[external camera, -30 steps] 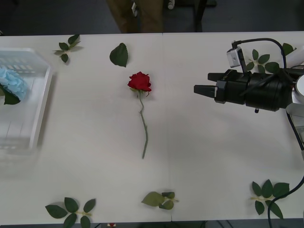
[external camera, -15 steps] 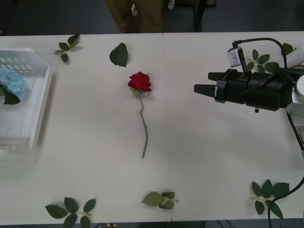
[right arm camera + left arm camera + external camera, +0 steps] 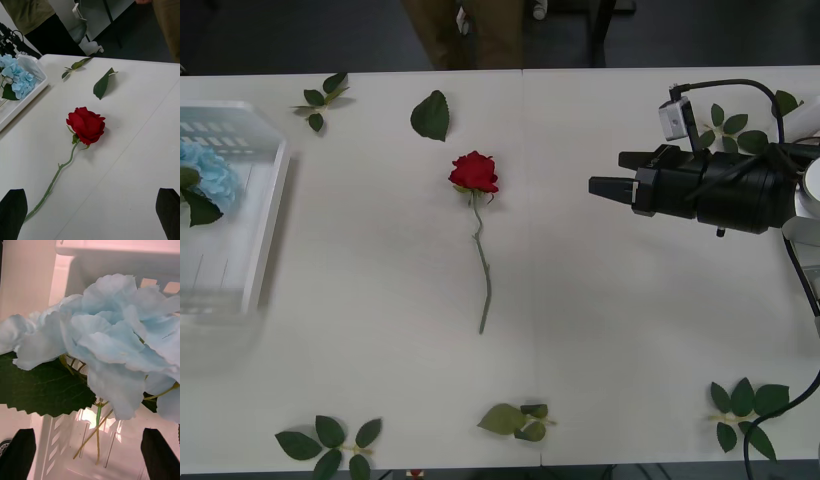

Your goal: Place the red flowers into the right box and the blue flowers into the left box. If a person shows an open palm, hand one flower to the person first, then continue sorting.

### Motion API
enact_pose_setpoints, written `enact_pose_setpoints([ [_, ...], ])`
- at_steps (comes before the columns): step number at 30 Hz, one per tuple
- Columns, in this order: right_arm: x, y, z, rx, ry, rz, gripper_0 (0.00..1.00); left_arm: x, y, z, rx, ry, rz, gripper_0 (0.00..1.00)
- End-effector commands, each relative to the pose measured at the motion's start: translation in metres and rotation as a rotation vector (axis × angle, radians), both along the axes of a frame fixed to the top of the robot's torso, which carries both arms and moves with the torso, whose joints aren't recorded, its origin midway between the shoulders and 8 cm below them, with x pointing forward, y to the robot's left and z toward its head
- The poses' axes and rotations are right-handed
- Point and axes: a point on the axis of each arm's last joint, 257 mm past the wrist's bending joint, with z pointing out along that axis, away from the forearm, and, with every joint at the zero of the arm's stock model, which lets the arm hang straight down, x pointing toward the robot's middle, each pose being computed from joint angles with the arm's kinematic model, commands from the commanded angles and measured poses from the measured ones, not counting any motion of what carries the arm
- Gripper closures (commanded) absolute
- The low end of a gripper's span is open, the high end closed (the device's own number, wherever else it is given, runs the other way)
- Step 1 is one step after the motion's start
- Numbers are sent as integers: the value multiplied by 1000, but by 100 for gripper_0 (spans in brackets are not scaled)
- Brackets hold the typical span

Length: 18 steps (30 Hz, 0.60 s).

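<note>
The right gripper (image 3: 592, 187) is hovering wide open and empty beside the deep-red artificial rose (image 3: 474, 172) lying mid-table; it should be closing on the thin green stem (image 3: 483, 270), not the head. The left gripper (image 3: 88, 453) is spreading open over the pale-blue hydrangea cluster (image 3: 112, 341) in the ridged white plastic tray (image 3: 265, 230)

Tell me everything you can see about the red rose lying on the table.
The red rose is a single artificial-looking flower with a deep-red, tightly furled head, small green sepals beneath it and a long thin green stem with a slight kink. It lies flat on the white table, near the middle, head toward the far edge and stem toward the robot. Nothing touches it. The right gripper hangs open off to its right, apart from it.
</note>
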Motion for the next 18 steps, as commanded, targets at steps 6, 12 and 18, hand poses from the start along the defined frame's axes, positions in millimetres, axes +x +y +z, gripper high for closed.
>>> enact_pose_setpoints([
  [6,7,3,20,21,-30,-13,0,-20,-13,-9,-23,108,-16,0],
  [12,7,3,20,20,-31,-12,0,-42,-67,22,-183,199,-66,0],
  [18,7,3,21,23,-31,-13,0,-51,-137,58,-183,207,-294,0],
])
